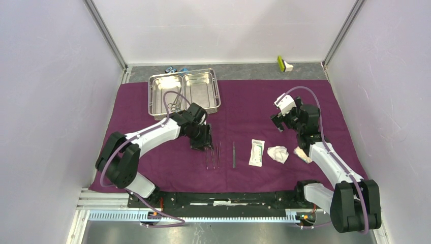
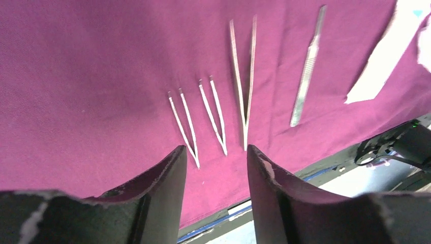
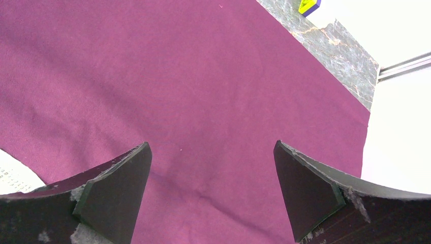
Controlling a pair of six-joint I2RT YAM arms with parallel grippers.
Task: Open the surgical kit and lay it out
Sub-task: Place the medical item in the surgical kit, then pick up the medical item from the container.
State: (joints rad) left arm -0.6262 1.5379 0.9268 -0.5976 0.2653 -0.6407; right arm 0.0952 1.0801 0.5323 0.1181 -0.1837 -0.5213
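Note:
The purple cloth wrap [image 1: 244, 109] lies spread flat. The steel two-compartment tray [image 1: 203, 91] stands at its back left, with ring-handled forceps [image 1: 173, 105] in the left compartment. Three tweezers [image 1: 213, 156] lie side by side near the front edge and show in the left wrist view [image 2: 213, 114]. Right of them lie a slim metal tool [image 1: 234, 154], the white sealed packet [image 1: 257, 152] and two gauze wads [image 1: 278, 153]. My left gripper [image 1: 202, 138] is open and empty just above the tweezers [image 2: 216, 152]. My right gripper [image 1: 278, 122] is open and empty over bare cloth [image 3: 212, 152].
A small black-and-blue toy [image 1: 171, 69] and a blue block [image 1: 184, 69] sit behind the tray. A yellow-green block [image 1: 282, 63] sits at the back right on the grey table. White walls close in both sides. The cloth's front edge runs along the arm rail.

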